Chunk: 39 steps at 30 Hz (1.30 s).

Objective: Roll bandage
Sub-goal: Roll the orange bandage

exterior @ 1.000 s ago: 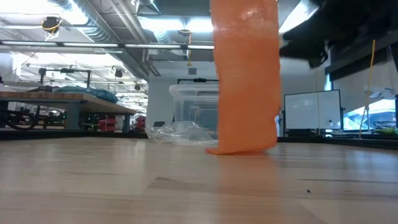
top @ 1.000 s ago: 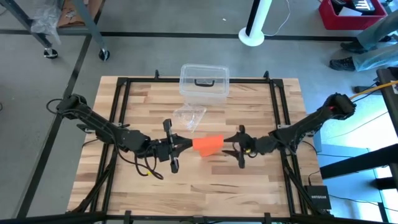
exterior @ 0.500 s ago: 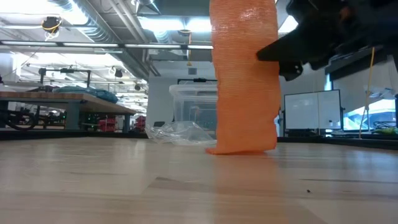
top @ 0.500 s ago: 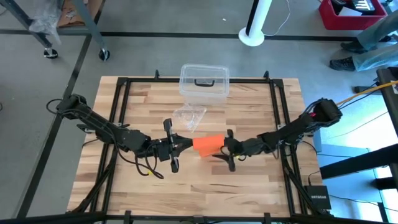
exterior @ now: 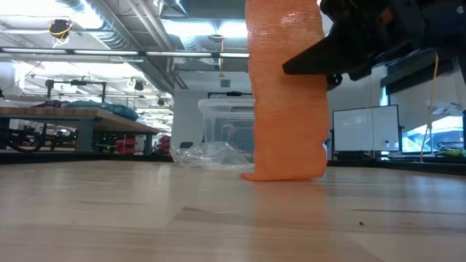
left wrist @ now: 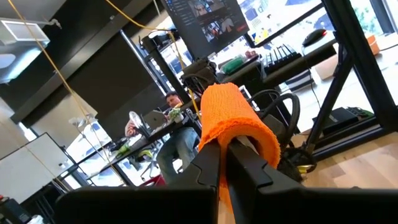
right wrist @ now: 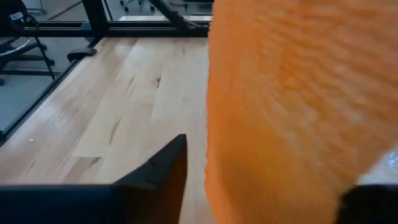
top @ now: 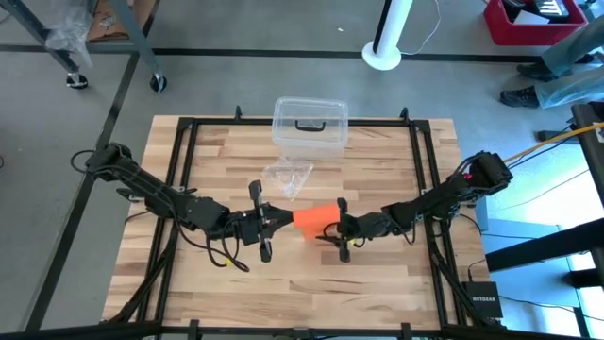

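The bright orange bandage (top: 314,218) hangs as a broad band above the table's middle. Its lower end (exterior: 284,173) rests on the wood. My left gripper (top: 281,219) is at its left side and is shut on it. My right gripper (top: 338,229) is open at its right side. One finger (right wrist: 155,174) and the other (right wrist: 373,199) stand on either side of the band (right wrist: 298,112). I cannot tell whether they touch it. In the low view a dark finger (exterior: 306,64) shows beside the band (exterior: 285,94). My left gripper pinches the bandage's upper part (left wrist: 231,124) between its two shut fingers. The fingers come level from the table's left. The cloth drapes over the fingertips and hangs below them, slack, with its lower end on the table. One layer or several, I cannot tell.
A clear plastic box (top: 310,123) with a dark handle stands at the far middle of the table. A crumpled clear plastic piece (top: 288,178) lies just in front of it. A person (top: 566,57) stands beyond the table's far right corner.
My right gripper has moved toward the table's left, up to the bandage, and its open fingers now stand around the hanging band. The bandage and my left gripper have kept still.
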### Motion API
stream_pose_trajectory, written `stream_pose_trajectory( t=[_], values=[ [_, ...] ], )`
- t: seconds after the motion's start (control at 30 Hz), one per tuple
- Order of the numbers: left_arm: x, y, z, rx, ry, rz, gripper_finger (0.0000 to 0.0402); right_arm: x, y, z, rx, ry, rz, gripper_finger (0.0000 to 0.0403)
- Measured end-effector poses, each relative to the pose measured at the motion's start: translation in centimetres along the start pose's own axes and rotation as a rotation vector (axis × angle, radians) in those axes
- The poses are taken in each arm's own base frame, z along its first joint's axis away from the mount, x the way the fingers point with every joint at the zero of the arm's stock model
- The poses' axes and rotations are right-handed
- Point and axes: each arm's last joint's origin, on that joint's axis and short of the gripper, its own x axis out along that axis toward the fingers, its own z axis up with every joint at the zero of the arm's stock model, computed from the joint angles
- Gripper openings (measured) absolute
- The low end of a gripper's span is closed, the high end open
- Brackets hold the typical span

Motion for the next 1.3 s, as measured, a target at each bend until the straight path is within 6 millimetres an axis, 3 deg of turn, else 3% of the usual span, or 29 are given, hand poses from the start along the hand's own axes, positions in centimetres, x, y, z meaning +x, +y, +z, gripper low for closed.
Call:
stream_pose_trajectory(
  t=[0.2, 0.27, 0.5, 0.9, 1.17, 1.3],
  values=[
    [0.0, 0.0, 0.0, -0.002, 0.000, 0.000, 0.0006, 0.0, 0.0, -0.2, -0.042, 0.026, 0.021, 0.0029],
    [0.0, 0.0, 0.0, 0.000, -0.002, -0.001, 0.0006, 0.0, 0.2, -0.3, -0.053, 0.030, 0.051, 0.0010],
    [-0.5, -0.2, 0.8, 0.006, -0.047, 0.016, 0.0006, -0.6, 2.1, 0.0, -0.082, 0.006, 0.062, 0.0008],
    [-0.2, 0.7, 0.5, -0.031, 0.036, 0.162, 0.0005, -2.1, 7.9, 2.2, -0.156, -0.029, 0.097, 0.0005],
    [0.6, 1.3, -2.0, -0.053, 0.097, 0.202, 0.0005, -1.7, 9.6, 3.8, -0.172, -0.020, 0.112, 0.0011],
    [0.8, 1.5, -3.1, -0.045, 0.138, 0.206, 0.0005, -1.5, 10.2, 5.5, -0.222, 0.010, 0.114, 0.0011]
  ],
)
